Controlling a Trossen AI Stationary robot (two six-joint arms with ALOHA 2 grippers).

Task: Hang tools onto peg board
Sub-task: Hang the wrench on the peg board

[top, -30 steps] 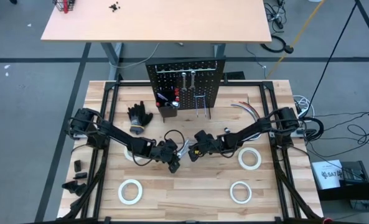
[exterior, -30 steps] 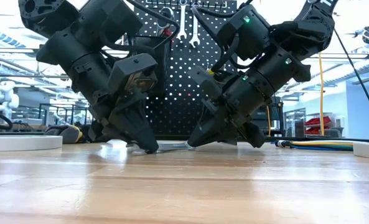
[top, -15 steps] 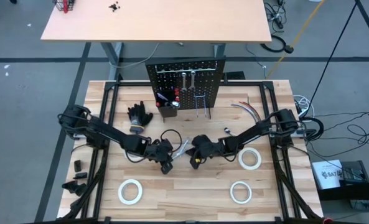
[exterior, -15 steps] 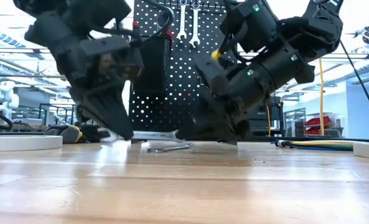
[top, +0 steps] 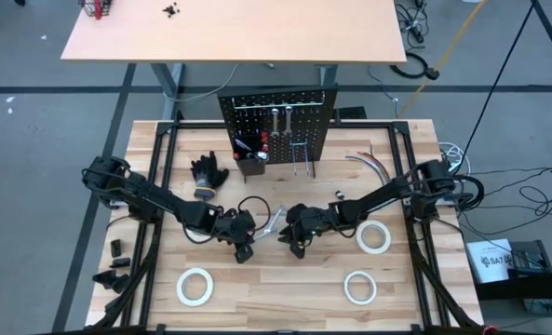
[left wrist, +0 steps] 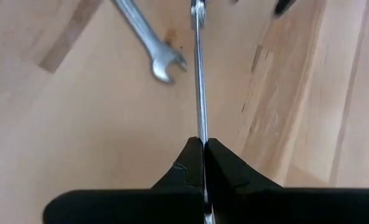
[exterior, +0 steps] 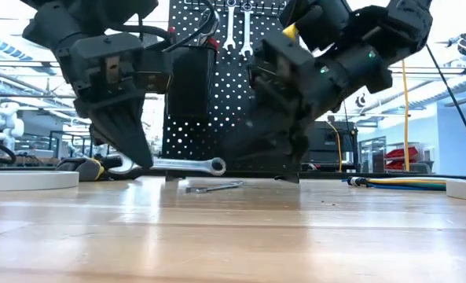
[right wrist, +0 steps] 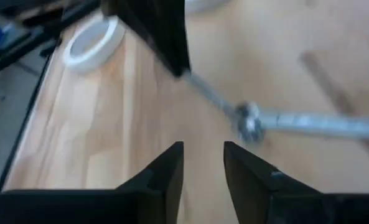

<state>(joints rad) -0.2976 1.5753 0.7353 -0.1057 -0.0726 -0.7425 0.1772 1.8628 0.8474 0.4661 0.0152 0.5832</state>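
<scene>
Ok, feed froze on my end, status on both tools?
Left tool shut on slim silver wrench, lifted off tabletop. Right tool open, empty. Second silver wrench lies below; nothing blocking.

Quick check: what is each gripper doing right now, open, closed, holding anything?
Left gripper: closed on a silver wrench, lifted off the table.
Right gripper: open, holding nothing, beside the wrench.
</scene>
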